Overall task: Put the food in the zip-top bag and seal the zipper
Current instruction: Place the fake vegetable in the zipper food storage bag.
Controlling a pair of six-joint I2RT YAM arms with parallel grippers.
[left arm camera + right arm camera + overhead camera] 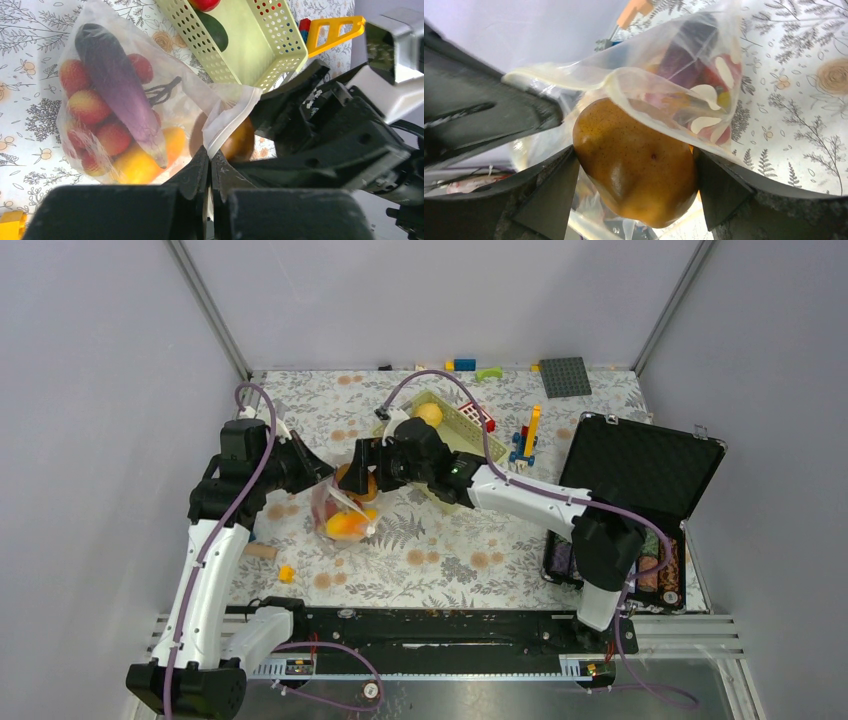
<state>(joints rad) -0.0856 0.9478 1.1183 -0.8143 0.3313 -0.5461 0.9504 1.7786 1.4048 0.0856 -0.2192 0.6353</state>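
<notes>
Zip-top bag [340, 512] held up by its mouth over the floral desk [450, 555], left of centre in the overhead view, worked from both sides at once.

Left tool [210, 157], bottom centre of its own wrist view: pinched fully together on the near lip of the bag's mouth, right by the zipper [227, 117], a pale strip folded back over the opening.

Right tool [634, 190], reaching in from the right of the overhead view: spread wide and clamped on a golden-brown fruit [624, 145], one finger on each flank. Fruit right at the mouth, its far end tucked under the raised upper lip of film; how deep inside, hard to tell.

Outward from the fruit: body of the bag stretching away toward the upper left of the left wrist view, long axis roughly in line with the right tool's reach, mouth facing the fruit. Already inside: a purple eggplant [117, 85] lying lengthwise along that axis, with red, orange and yellow pieces [90, 107] packed around it. Judged spare room: mostly near the mouth, beside the eggplant's tip, so probably a short straight push along the axis.

Edges: pale green lattice basket [240, 45] just beyond the mouth, holding a red and a dark green piece. Small yellow piece [287, 573] loose on the desk near the bag's lower left. Black case [640, 470] well apart, at right. Both tools close together at the mouth; possible snag of the wide fingers on the film.
</notes>
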